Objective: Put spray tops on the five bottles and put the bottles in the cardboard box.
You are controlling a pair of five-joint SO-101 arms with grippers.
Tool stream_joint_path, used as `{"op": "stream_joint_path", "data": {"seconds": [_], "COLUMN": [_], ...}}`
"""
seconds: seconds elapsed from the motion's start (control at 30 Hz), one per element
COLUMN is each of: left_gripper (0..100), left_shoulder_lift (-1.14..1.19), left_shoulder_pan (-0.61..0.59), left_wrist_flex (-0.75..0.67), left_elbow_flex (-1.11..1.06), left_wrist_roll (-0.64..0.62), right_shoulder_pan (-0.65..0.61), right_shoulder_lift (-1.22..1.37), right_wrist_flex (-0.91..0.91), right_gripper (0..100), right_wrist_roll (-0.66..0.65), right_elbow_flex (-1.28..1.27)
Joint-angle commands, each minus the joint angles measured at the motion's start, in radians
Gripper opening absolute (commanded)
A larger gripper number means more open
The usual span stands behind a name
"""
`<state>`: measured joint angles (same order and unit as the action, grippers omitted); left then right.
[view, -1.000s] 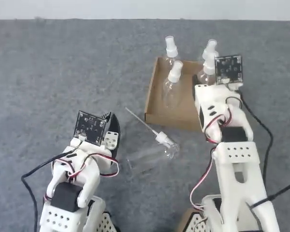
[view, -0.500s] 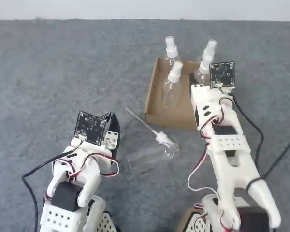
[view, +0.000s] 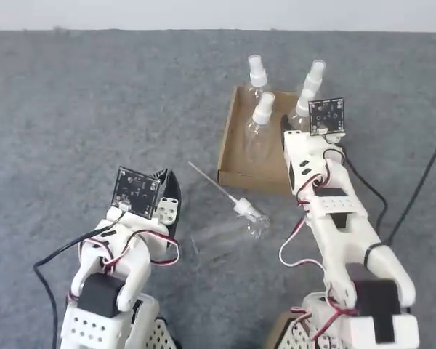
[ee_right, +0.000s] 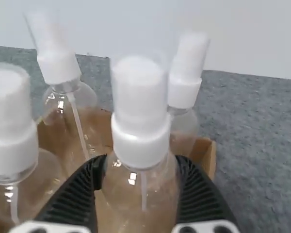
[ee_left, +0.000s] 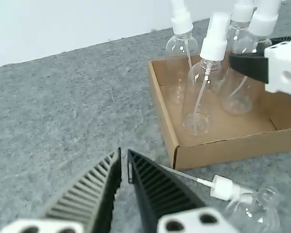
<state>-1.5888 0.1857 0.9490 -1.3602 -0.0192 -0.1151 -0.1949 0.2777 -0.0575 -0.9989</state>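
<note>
Left gripper [ee_left: 124,155] low over the grey table [view: 94,94], near edge; fingers pressed almost together, nothing between them.

Just to the right of it: loose bottle [view: 225,231] on its side, neck open. Spray top [view: 248,211] lies at that neck, not fitted; its dip tube runs out across the table towards the box's near corner.

Box [view: 229,138] next, open top, low walls.

Right gripper [ee_right: 140,162] is inside the box at its right side, fingers clamped on the body of the gripped bottle [ee_right: 138,184]. That bottle is upright, top on.

Three more bottles [view: 258,134] upright in the box, all with tops: one left of the gripper, two at the far wall.
</note>
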Motion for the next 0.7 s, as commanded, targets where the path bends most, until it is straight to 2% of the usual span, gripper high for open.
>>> {"op": "stream_joint_path", "data": {"seconds": [0.0,0.67], "left_gripper": [1,1], "left_shoulder_lift": [-0.015,-0.015], "left_shoulder_pan": [-0.006,-0.006], "left_wrist_flex": [-0.023,-0.021], "left_elbow_flex": [0.010,0.010], "left_wrist_roll": [0.002,0.002], "right_shoulder_pan": [0.013,0.012], "right_shoulder_lift": [0.016,0.071], "right_wrist_flex": [0.073,0.093], "right_gripper": [0.6,0.7], "right_wrist_roll": [-0.008,-0.012], "right_elbow_flex": [0.020,0.021]}}
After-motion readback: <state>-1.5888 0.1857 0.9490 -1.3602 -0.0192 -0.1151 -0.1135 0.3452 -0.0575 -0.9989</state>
